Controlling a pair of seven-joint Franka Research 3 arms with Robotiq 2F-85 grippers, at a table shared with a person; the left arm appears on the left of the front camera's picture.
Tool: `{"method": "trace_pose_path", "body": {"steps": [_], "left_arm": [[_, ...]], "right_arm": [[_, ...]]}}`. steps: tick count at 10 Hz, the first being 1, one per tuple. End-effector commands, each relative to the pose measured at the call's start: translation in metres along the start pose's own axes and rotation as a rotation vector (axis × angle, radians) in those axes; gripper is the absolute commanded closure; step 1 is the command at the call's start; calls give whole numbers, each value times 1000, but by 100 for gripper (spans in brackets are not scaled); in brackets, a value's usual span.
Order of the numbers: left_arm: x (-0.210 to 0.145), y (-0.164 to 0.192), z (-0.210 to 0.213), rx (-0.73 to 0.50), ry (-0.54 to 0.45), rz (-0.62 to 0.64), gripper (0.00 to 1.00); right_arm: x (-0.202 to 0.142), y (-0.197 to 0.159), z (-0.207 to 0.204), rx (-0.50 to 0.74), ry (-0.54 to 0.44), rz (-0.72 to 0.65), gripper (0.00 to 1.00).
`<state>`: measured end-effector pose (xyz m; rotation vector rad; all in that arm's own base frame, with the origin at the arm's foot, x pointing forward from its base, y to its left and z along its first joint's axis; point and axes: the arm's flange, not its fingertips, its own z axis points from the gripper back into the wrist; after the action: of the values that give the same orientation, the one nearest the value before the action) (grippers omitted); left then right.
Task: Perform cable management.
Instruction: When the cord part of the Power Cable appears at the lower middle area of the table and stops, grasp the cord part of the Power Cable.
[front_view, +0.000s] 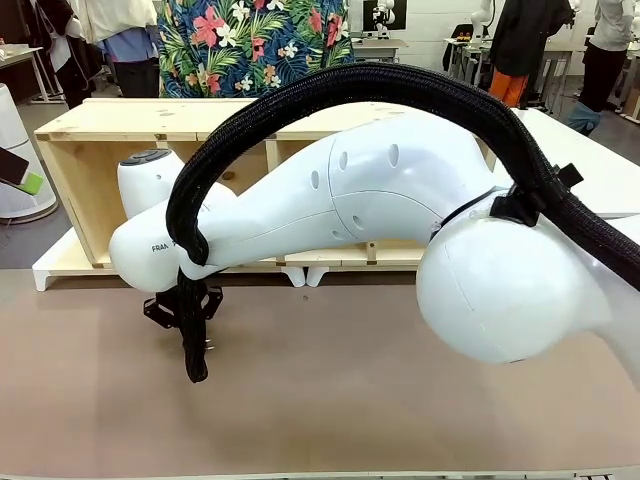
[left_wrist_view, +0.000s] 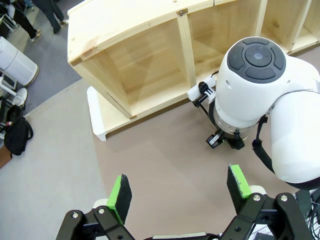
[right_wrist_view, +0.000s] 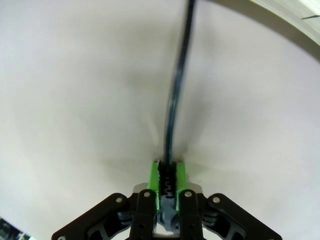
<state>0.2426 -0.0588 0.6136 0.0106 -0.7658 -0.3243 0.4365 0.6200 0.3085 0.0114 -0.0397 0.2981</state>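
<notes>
Between the pads (right_wrist_view: 155, 181) of the right gripper (right_wrist_view: 168, 181), which are pressed fully together, sits the cable (right_wrist_view: 175, 95), a thin glossy black cord pinched at the pad tips. From those jaws it runs straight ahead, low over the table (right_wrist_view: 75, 100). It blurs toward the far edge of the right wrist view, so its other end cannot be made out.

Above the same table hangs the left gripper (left_wrist_view: 179, 190). Its jaws are spread wide, the green pads well apart and nothing between them. Ahead of these jaws and off to one side, the right arm's white wrist (left_wrist_view: 255, 85), capped in dark grey, points down at the brown surface. Farther ahead lies an open-fronted wooden shelf unit (left_wrist_view: 135, 50), resting on a white base (left_wrist_view: 97, 117).

From the front, the right arm (front_view: 380, 190) reaches across from its own side to the other. A thick black braided hose (front_view: 330, 85) arches over it and hangs down in front of its gripper, covering the jaws from that angle. Beyond the shelf unit, at the far side of the table, stands a person in a floral shirt (front_view: 250, 45).
</notes>
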Motion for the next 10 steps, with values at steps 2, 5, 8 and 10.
{"method": "trace_pose_path", "body": {"steps": [2, 5, 8, 10], "left_arm": [[1, 1, 0, -1, -6, 4, 0], [1, 1, 0, -1, -6, 4, 0], [1, 1, 0, -1, -6, 4, 0], [1, 1, 0, -1, -6, 4, 0]], "right_arm": [[8, 9, -3, -10, -1, 11, 100], [8, 8, -4, -6, 3, 8, 100], [0, 0, 0, 0, 1, -1, 100], [0, 0, 0, 0, 1, -1, 100]]}}
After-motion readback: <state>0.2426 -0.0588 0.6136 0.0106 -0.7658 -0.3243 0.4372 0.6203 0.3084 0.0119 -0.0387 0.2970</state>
